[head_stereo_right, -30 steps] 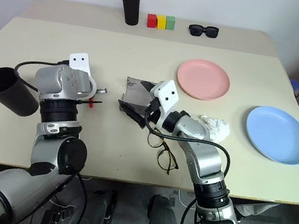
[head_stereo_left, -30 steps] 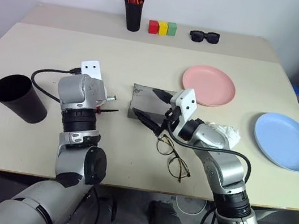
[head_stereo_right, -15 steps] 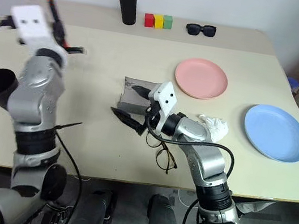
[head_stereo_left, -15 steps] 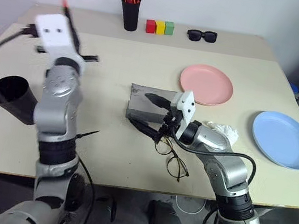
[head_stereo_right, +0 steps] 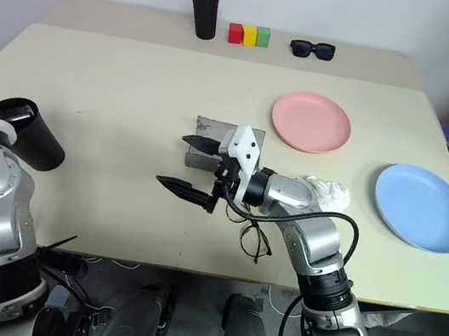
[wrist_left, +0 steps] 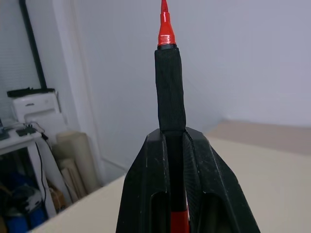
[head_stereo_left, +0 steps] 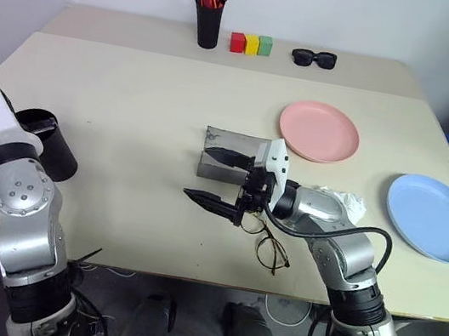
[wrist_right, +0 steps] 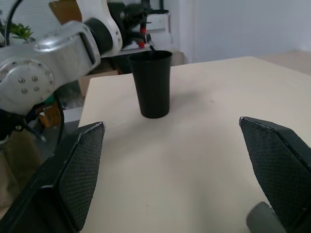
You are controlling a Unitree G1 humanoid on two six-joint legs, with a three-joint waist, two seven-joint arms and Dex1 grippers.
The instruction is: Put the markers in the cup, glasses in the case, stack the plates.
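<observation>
Your left gripper [wrist_left: 167, 145] is clenched on the red marker [wrist_left: 165, 29], whose red tip sticks out past the black fingertips [wrist_left: 169, 87] toward a pale wall. From the head views, that left arm is raised at the table's left edge, just in front of the cup [head_stereo_left: 44, 140], which stands upright on the table [head_stereo_left: 131, 109] near that edge.

Your right gripper [head_stereo_left: 216, 179] hovers near the table's middle with its 2 black fingers spread wide and nothing between them, aimed toward the left edge; its wrist view looks straight across the bare tabletop at the cup.

The grey case [head_stereo_left: 227, 150] lies closed near the middle, just behind that gripper. The glasses [head_stereo_left: 268, 241] lie on the table toward the front edge, beside the right forearm. A crumpled white tissue [head_stereo_left: 341, 203] rests next to them. The pink plate [head_stereo_left: 319, 131] sits right of the middle, and the blue plate [head_stereo_left: 433, 216] lies well apart from it near the right edge.

Along the back edge you have the pen cup [head_stereo_left: 207, 17] with orange-capped pens, 3 colored blocks [head_stereo_left: 251, 44] and black sunglasses [head_stereo_left: 313, 58].
</observation>
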